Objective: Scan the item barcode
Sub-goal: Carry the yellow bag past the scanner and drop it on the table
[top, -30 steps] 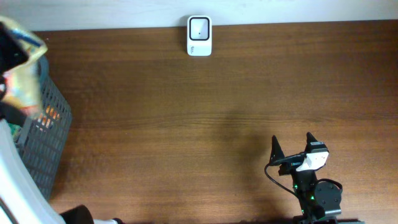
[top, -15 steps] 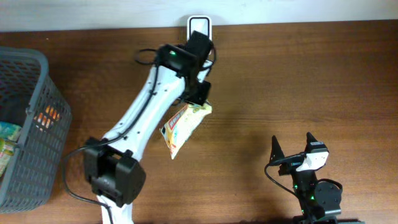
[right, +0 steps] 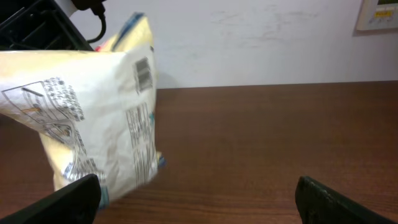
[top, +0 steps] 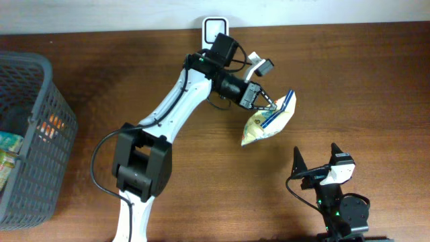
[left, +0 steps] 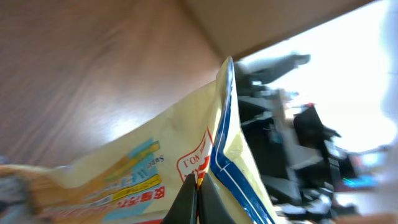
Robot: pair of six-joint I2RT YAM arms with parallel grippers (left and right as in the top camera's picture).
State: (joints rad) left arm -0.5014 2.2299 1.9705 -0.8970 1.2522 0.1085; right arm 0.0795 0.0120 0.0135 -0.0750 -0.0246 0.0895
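The item is a yellow-and-white snack bag (top: 267, 125) with a blue edge, hanging above the table right of centre. My left gripper (top: 272, 103) is shut on the bag's top seam, and the left wrist view shows the dark fingertips (left: 189, 190) pinched on the bag (left: 124, 168). In the right wrist view the bag (right: 93, 124) fills the left side, its printed back turned to the camera with a barcode (right: 143, 74) showing near the right edge. The white scanner (top: 215, 28) stands at the table's far edge, partly behind the left arm. My right gripper (top: 316, 153) rests open near the front edge, below the bag.
A grey plastic basket (top: 47, 67) stands at the left edge with other packets (top: 8, 144) inside. The white left arm (top: 171, 111) runs diagonally from the front left up to the scanner. A pale wall (right: 261, 37) rises behind the table.
The left arm has carried the bag from the basket to the scanner, then swung it right and turned it. The right gripper has stayed still and open.
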